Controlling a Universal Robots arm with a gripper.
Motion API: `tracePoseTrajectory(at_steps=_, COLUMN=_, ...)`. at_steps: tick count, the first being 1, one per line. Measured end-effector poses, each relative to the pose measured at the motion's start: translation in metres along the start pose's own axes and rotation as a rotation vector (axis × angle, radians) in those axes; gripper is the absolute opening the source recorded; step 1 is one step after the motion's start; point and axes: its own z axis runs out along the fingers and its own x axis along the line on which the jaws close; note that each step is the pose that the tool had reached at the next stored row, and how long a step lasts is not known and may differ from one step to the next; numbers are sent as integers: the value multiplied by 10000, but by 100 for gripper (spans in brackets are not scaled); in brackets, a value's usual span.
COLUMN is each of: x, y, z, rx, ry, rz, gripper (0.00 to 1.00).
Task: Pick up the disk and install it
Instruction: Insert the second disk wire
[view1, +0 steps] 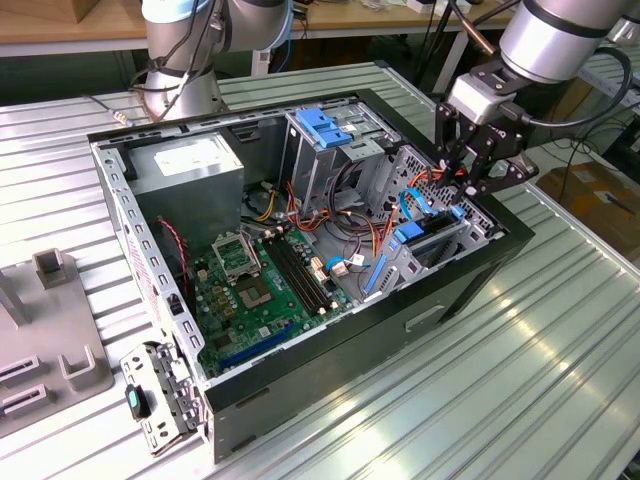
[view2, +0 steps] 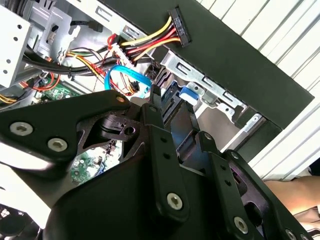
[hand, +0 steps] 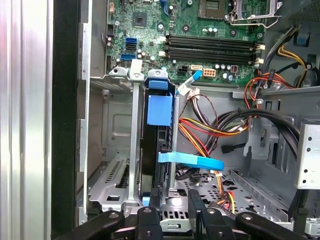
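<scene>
Hanging from the arm at the exterior view's right, the tool (view1: 462, 178) is positioned over the low drive bay (view1: 470, 235) at the end of the open computer case (view1: 330, 370). The case is laid on its side on the ribbed metal bench (view1: 500, 400).

Tool state: released. In the first wrist view the two black fingers (hand: 149, 220) are seen parted, and the perforated sheet of the bay is visible through the gap between them. Nothing is gripped. In the exterior view the fingertips are seen just above the case rim, close over the disk (view1: 432, 238). Whether they touch it cannot be told.

Disk position: the disk is stood on edge inside the low drive bay, between the grey metal guide walls (hand: 134, 145). In the first wrist view its dark slab (hand: 150, 150) is seen running away from the tool toward the motherboard (hand: 200, 20), with the bright blue carrier tab (hand: 159, 110) at the far end.

A flat blue cable (hand: 192, 161) is routed across the bay just beside the disk. Red, yellow and black power leads (hand: 210, 130) are bundled near it. The tall drive cage (view1: 325, 150), topped by a blue latch piece (view1: 325, 125), is located well apart from the tool, beside the grey power supply (view1: 190, 165).
</scene>
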Motion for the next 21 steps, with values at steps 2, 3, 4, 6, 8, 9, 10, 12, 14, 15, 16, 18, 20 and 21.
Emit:
tracePoseTrajectory(at_steps=2, x=-6, y=-19, z=2, rx=0, ry=-1, rz=-5, gripper=36)
tracePoseTrajectory(at_steps=3, x=-8, y=-25, z=2, rx=0, ry=-1, rz=-6, gripper=36)
tracePoseTrajectory(at_steps=4, x=-10, y=-31, z=3, rx=0, ry=0, rz=-8, gripper=36)
tracePoseTrajectory(at_steps=6, x=-11, y=-34, z=3, rx=-1, ry=0, rz=-8, gripper=36)
tracePoseTrajectory(at_steps=8, x=-11, y=-36, z=3, rx=-1, ry=-1, rz=-9, gripper=36)
tracePoseTrajectory(at_steps=9, x=-11, y=-36, z=3, rx=0, ry=-1, rz=-9, gripper=36)
tracePoseTrajectory(at_steps=10, x=-12, y=-37, z=3, rx=0, ry=-1, rz=-9, gripper=36)
tracePoseTrajectory(at_steps=12, x=-14, y=-46, z=4, rx=0, ry=0, rz=-10, gripper=36)
tracePoseTrajectory(at_steps=14, x=-15, y=-52, z=4, rx=0, ry=0, rz=-9, gripper=36)
tracePoseTrajectory(at_steps=15, x=-16, y=-57, z=5, rx=-1, ry=-1, rz=-9, gripper=36)
tracePoseTrajectory(at_steps=16, x=-16, y=-62, z=5, rx=0, ry=0, rz=-9, gripper=36)
tracePoseTrajectory(at_steps=18, x=-17, y=-70, z=6, rx=0, ry=-1, rz=-9, gripper=36)
tracePoseTrajectory(at_steps=20, x=-18, y=-74, z=6, rx=0, ry=0, rz=-8, gripper=36)
tracePoseTrajectory(at_steps=21, x=-18, y=-76, z=6, rx=0, ry=0, rz=-9, gripper=36)
